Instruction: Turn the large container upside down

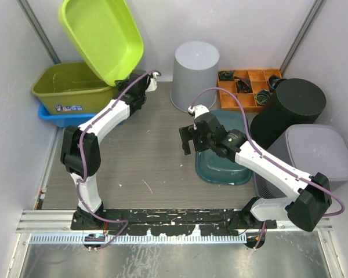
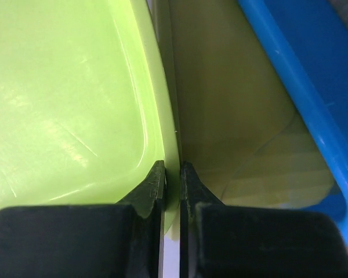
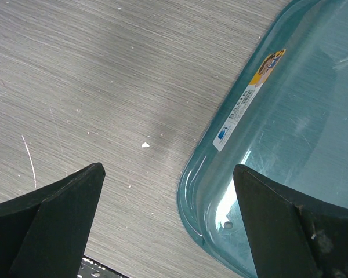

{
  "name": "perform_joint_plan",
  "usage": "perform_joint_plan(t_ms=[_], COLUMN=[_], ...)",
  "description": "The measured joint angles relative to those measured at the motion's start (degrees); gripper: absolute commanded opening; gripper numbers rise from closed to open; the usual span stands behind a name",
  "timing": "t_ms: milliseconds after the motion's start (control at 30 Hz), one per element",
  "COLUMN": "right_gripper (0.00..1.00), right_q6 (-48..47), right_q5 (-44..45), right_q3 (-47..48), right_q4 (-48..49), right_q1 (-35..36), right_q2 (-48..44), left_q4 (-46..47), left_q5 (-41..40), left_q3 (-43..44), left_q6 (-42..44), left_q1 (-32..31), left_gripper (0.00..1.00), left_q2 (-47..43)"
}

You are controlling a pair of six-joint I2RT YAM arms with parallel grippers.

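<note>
A large lime-green tub (image 1: 101,35) is lifted at the back left, tipped on edge with its open side facing the camera. My left gripper (image 1: 126,79) is shut on its lower rim. In the left wrist view the jaws (image 2: 172,174) pinch the thin green rim, with the tub's wall (image 2: 64,98) to their left. My right gripper (image 1: 188,139) is open and empty at mid-table. In the right wrist view it (image 3: 168,167) hovers over the corner of a teal tub (image 3: 290,116).
An olive bin (image 1: 75,87) sits in a blue tray (image 1: 52,117) under the lifted tub. An upturned grey bucket (image 1: 195,75), an orange parts organiser (image 1: 246,87), a black cylinder (image 1: 290,110), a grey bin (image 1: 313,156) and the teal tub (image 1: 223,165) fill the right side.
</note>
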Motion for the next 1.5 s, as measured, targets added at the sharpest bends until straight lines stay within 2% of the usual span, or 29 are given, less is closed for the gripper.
perform_joint_plan(t_ms=[267,333,400,467,667,767,933,1033,1267,1367,1500], right_gripper=[1.0,1.0,1.0,1.0,1.0,1.0,1.0,1.0,1.0,1.0,1.0], right_q6=[0.0,0.0,0.04,0.04,0.07,0.09,0.22,0.24,0.24,0.24,0.22], right_q5=[0.92,1.09,1.27,1.31,1.66,1.75,1.73,1.73,2.67,4.52,8.11], right_q3=[-0.15,-0.22,-0.37,-0.55,-0.98,-1.01,-1.01,-1.01,-1.01,-0.98,0.46], right_q4=[0.13,0.15,0.15,0.17,0.15,0.13,0.15,0.15,0.04,-0.55,-3.23], right_q1=[0.0,0.0,0.0,0.0,0.0,0.0,0.0,0.0,0.0,0.0,0.0], right_q2=[0.5,0.52,0.61,0.87,1.09,1.57,2.78,3.63,4.26,4.24,3.98], left_q4=[25.97,29.92,30.05,22.82,-10.45,-21.29,-33.62,-36.81,-40.63,-45.4,-56.22], left_q5=[-7.63,-9.66,-11.3,-11.41,-4.07,-0.55,7.17,9.51,13.14,17.07,25.57], left_q3=[-14.32,-16.72,-17.77,-17.35,-8.28,-5.27,-1.92,-1.75,-1.01,3.54,16.28], left_q6=[14.14,15.23,13.38,5.77,-24.04,-33.31,-45.09,-49.27,-51.76,-51.93,-51.28], left_q1=[-2.25,-2.84,-3.28,-3.67,-4.5,-5.22,-5.62,-5.49,-5.49,-5.46,-6.73], left_gripper=[0.0,0.0,0.0,0.0,0.0,0.0,0.0,0.0,0.0,0.0,0.0], left_q2=[-1.97,-2.64,-3.67,-5.77,-11.85,-14.58,-17.22,-17.49,-18.71,-18.8,-18.27])
